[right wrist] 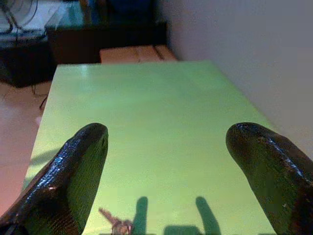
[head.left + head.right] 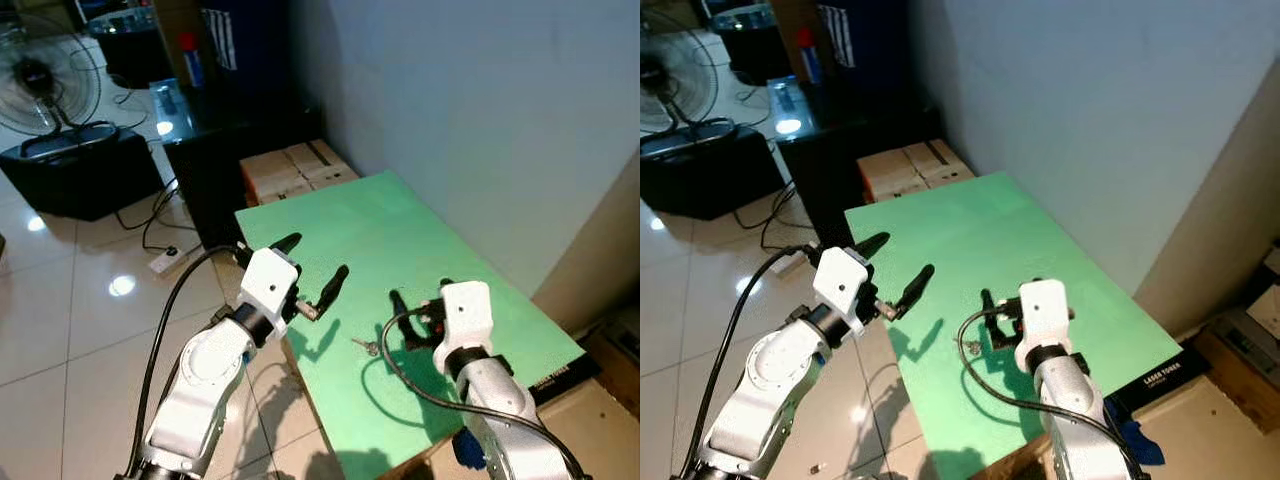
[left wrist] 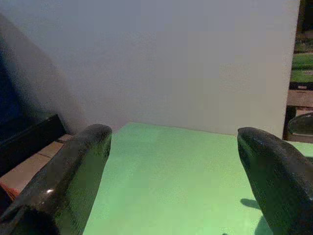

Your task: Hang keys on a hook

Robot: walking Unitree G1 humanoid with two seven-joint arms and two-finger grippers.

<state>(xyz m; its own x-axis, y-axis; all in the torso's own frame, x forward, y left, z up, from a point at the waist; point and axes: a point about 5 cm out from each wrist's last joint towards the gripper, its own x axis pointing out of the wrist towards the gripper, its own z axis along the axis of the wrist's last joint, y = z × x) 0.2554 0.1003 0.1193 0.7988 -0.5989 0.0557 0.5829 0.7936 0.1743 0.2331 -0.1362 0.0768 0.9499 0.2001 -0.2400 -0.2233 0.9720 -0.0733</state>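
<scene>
A small bunch of keys (image 2: 365, 346) lies on the green table (image 2: 400, 230) near its front left edge, also low in the right wrist view as keys (image 1: 115, 224). My right gripper (image 2: 421, 298) hovers open just right of and above the keys, pointing toward the table's far end, fingers (image 1: 83, 161) spread wide with nothing between them. My left gripper (image 2: 314, 263) is open over the table's left edge, left of the keys, its fingers (image 3: 78, 166) empty. A white wall (image 2: 480, 110) rises behind the table.
Cardboard boxes (image 2: 296, 170) and a black cabinet (image 2: 215, 150) stand beyond the table's far end. A fan (image 2: 45, 85) on a black box and a power strip (image 2: 170, 262) on the tiled floor are to the left. A black labelled box (image 2: 560, 378) sits at the right.
</scene>
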